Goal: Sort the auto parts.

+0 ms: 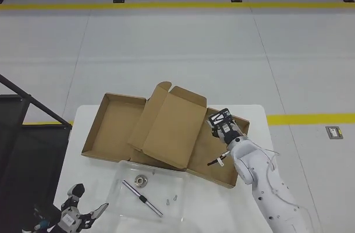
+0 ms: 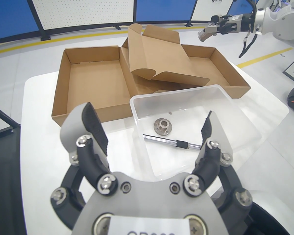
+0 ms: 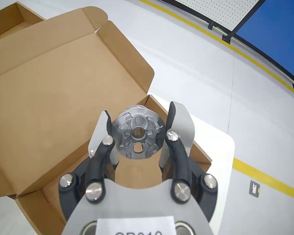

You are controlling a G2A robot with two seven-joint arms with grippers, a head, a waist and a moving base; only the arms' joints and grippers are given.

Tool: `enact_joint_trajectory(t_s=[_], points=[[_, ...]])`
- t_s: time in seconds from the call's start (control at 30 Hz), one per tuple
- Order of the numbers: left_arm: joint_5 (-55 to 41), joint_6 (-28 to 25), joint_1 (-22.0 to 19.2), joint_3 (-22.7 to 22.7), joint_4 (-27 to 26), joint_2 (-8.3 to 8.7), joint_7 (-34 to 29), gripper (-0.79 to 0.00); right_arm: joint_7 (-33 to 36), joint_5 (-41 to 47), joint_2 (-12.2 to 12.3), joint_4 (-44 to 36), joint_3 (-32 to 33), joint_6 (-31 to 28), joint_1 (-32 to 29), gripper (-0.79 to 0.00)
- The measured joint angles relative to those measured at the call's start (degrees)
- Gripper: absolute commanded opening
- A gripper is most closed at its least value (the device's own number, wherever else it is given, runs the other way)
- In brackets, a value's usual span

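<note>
Grey hub (image 3: 137,135) clamped in right gripper (image 3: 140,112) over cardboard box (image 1: 218,166); left gripper (image 2: 149,110) wide open, empty, near clear tray (image 2: 176,91).

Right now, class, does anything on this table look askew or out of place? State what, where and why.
The cardboard lid lies tilted across the two open cardboard boxes, propped on their walls and partly covering their openings.
</note>
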Motion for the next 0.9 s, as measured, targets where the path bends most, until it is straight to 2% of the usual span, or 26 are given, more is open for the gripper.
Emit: enact_joint_trajectory(t_s=[0.17, 0.33, 0.67, 0.7, 0.73, 0.77, 0.8, 0.83, 0.9], points=[[0.0, 0.0, 0.0, 0.0, 0.0, 0.00, 0.0, 0.000, 4.6, 0.4, -0.6, 3.7, -1.8, 0.5, 1.8, -0.785], [0.0, 0.0, 0.0, 0.0, 0.0, 0.00, 0.0, 0.000, 8.4, 4.5, -1.3, 11.4, -2.7, -2.5, 6.0, -0.785], [0.0, 0.0, 0.0, 0.0, 0.0, 0.00, 0.0, 0.000, 10.1, 7.1, -2.4, 22.5, -4.9, -5.1, 11.4, -0.785], [0.0, 0.0, 0.0, 0.0, 0.0, 0.00, 0.0, 0.000, 10.0, 7.3, -2.5, 23.5, -5.1, -5.1, 11.9, -0.742], [0.0, 0.0, 0.0, 0.0, 0.0, 0.00, 0.0, 0.000, 10.0, 7.6, -2.7, 24.3, -5.3, -5.1, 12.4, -0.594], [0.0, 0.0, 0.0, 0.0, 0.0, 0.00, 0.0, 0.000, 9.9, 7.8, -2.8, 25.1, -5.4, -5.2, 12.8, -0.486], [0.0, 0.0, 0.0, 0.0, 0.0, 0.00, 0.0, 0.000, 9.9, 8.1, -2.9, 25.9, -5.5, -5.4, 13.1, -0.209], [0.0, 0.0, 0.0, 0.0, 0.0, 0.00, 0.0, 0.000, 9.8, 8.3, -3.0, 26.9, -5.8, -5.6, 13.6, 0.000], [0.0, 0.0, 0.0, 0.0, 0.0, 0.00, 0.0, 0.000, 9.4, 8.2, -3.2, 28.3, -6.2, -5.3, 14.2, 0.000]])
